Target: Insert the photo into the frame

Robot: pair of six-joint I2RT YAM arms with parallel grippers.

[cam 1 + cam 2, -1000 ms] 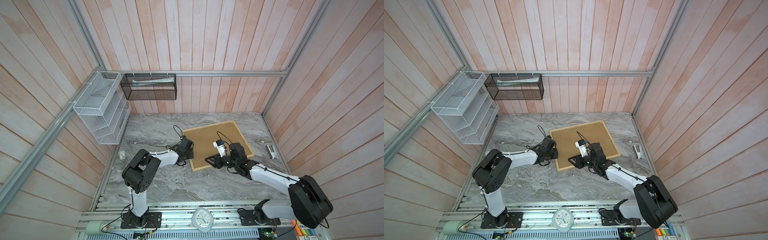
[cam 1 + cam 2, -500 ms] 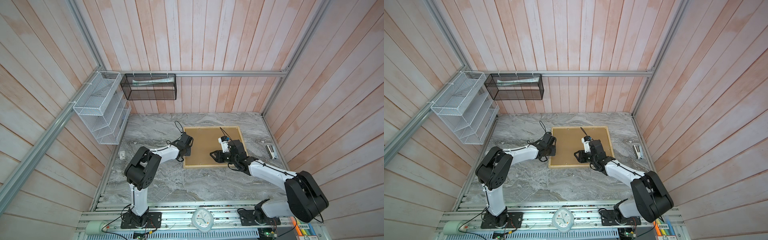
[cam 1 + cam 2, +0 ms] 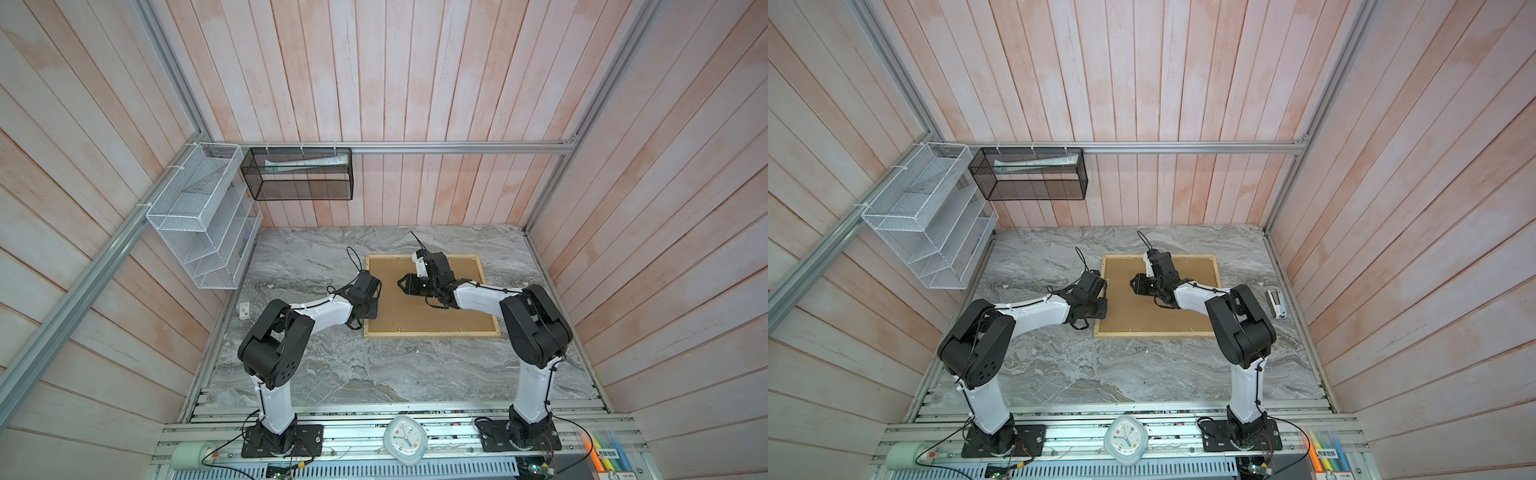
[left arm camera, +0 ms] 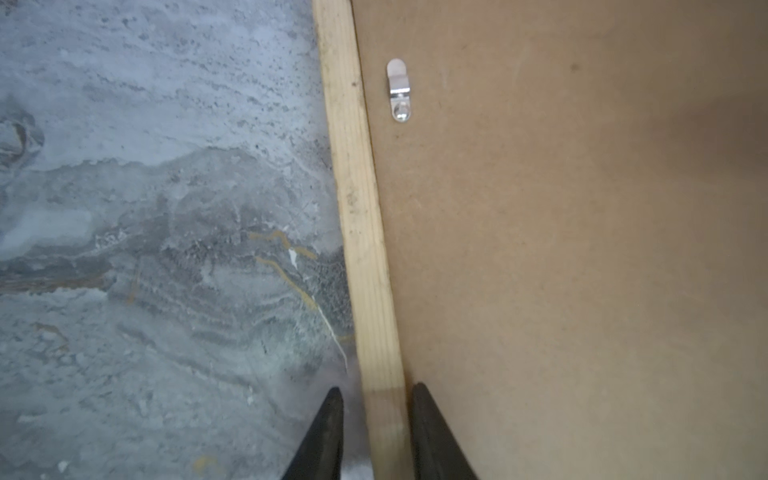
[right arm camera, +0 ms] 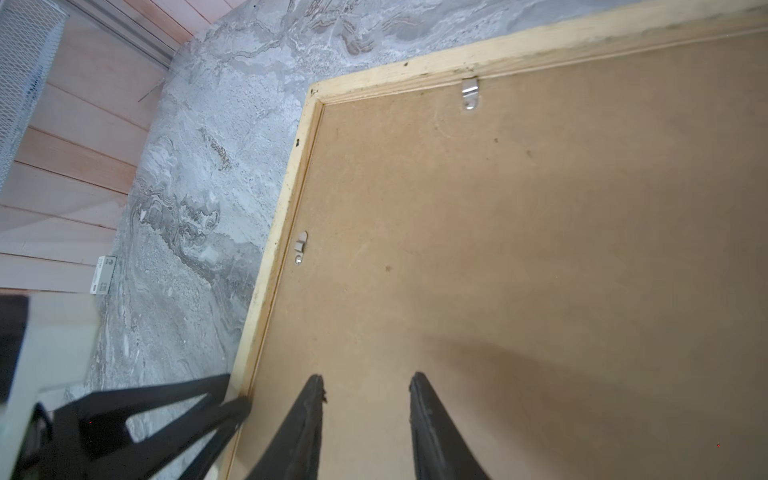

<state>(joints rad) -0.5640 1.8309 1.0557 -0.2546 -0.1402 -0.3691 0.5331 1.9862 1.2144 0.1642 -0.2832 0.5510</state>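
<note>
Here, in both top views, the frame (image 3: 432, 333) (image 3: 1154, 333) lies back-up on the table (image 3: 332, 374), right of centre and towards the far side, with a brown board (image 3: 419, 316) filling it. The left gripper (image 3: 371, 309) is at its left rail and the right gripper (image 3: 402, 284) is over the board.

Left wrist view: the left gripper (image 4: 376, 390) has its jaws narrowly apart astride the rail; I cannot tell whether they pinch it.

Right wrist view: the right gripper (image 5: 365, 380) has its jaws narrowly parted, holding nothing.

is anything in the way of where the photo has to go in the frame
Yes. A brown backing board fills the frame, which lies back-up, with metal clips near the board's edges. The board would have to come out first. No photo is in view.
</note>
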